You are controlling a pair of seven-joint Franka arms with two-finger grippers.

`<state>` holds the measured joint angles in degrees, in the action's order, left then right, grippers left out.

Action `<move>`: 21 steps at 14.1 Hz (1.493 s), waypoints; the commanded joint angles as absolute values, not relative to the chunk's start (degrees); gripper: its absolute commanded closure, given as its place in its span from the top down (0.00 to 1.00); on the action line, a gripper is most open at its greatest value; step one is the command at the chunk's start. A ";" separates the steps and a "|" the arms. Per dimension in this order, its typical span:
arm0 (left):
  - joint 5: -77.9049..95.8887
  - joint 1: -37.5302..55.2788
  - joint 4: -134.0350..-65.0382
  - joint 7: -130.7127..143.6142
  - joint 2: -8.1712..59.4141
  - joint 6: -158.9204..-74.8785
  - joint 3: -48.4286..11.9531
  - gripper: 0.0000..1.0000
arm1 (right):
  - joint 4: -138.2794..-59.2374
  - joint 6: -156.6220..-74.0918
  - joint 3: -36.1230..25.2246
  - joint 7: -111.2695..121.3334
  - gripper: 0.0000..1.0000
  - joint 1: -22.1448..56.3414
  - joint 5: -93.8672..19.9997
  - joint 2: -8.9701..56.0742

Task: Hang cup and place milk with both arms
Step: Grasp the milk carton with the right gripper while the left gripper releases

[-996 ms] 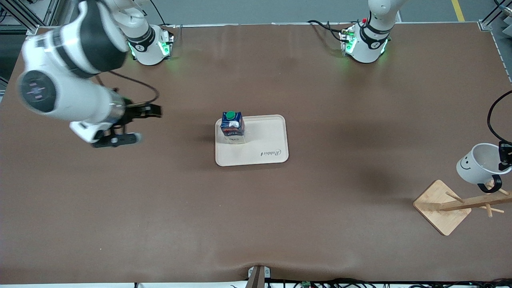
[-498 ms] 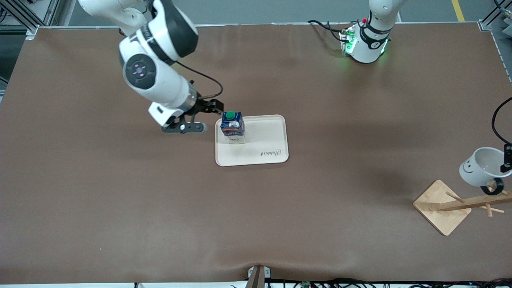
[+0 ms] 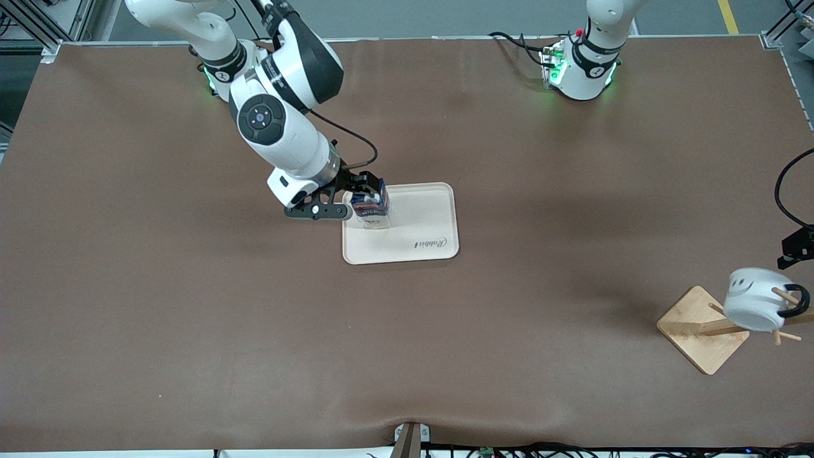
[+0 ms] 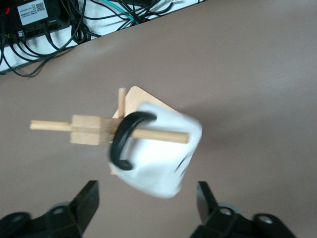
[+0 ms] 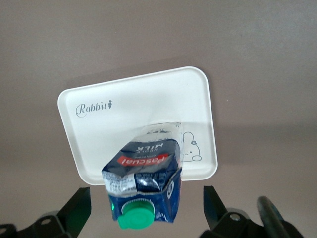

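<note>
- The milk (image 3: 371, 207) is a small dark blue carton with a round green cap (image 5: 135, 219), a red-and-white label and a pale lower part; it stands upright on a cream tray (image 3: 426, 222), at the tray's corner toward the right arm's end of the bench (image 3: 191, 318).
- The right gripper (image 3: 356, 191) is at the carton's top, its fingers (image 5: 77, 210) spread open on either side of the carton, with clear gaps between them and it.
- The cup (image 3: 757, 306) is a small white mug with a black smiley face on its side and a black loop handle (image 4: 126, 141).
- The cup hangs tilted on a wooden rack (image 3: 703, 327), one peg (image 4: 158, 136) passing through the handle loop.
- The left gripper (image 4: 146, 208) is above the cup, its fingers (image 4: 86, 203) wide open and apart from the mug, holding nothing.
- The rack stands at the left arm's end of the bench, well apart from the tray.
</note>
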<state>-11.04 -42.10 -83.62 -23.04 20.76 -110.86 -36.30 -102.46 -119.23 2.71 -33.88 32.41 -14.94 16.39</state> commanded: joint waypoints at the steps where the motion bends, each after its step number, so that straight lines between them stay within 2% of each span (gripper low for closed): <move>1: -10.19 -42.19 -83.85 -11.67 17.06 -104.96 -39.01 1.00 | -102.39 -120.67 2.20 -37.52 1.00 34.27 -15.82 17.31; 5: -11.07 -42.10 -83.76 1.39 13.11 -97.48 -42.89 1.00 | -102.57 -122.07 2.11 -37.53 1.00 35.59 -14.42 18.80; 9: -10.72 -42.19 -82.80 0.80 11.60 -94.75 -42.89 1.00 | -104.67 -125.75 2.11 -38.23 1.00 36.30 -12.22 19.95; 13: -10.46 -42.19 -80.16 1.58 9.94 -90.09 -45.52 1.00 | -106.79 -127.88 2.11 -39.02 1.00 36.30 -12.13 19.95; 14: -10.20 -42.27 -80.24 1.67 8.80 -90.09 -45.44 1.00 | -106.79 -127.36 2.20 -39.02 0.59 36.30 -12.13 19.86; 15: -10.11 -42.28 -80.42 2.71 7.57 -89.91 -45.44 1.00 | -106.61 -126.31 2.20 -39.11 0.28 36.30 -12.22 19.69; 16: -10.11 -42.19 -80.42 4.20 7.12 -88.69 -45.70 1.00 | -106.09 -124.73 2.20 -39.11 0.09 36.21 -12.22 19.25; 17: -10.11 -42.19 -80.42 5.44 6.68 -87.38 -45.88 1.00 | -105.13 -122.37 2.11 -39.02 0.00 35.78 -12.22 18.55; 19: -10.02 -42.19 -80.51 5.80 5.19 -86.57 -47.28 1.00 | -99.88 -113.78 1.76 -39.02 0.00 34.55 -12.30 17.23; 21: -9.93 -42.19 -80.51 5.80 5.01 -85.87 -47.90 1.00 | -91.10 -102.80 1.85 -38.50 0.00 32.01 -12.57 17.31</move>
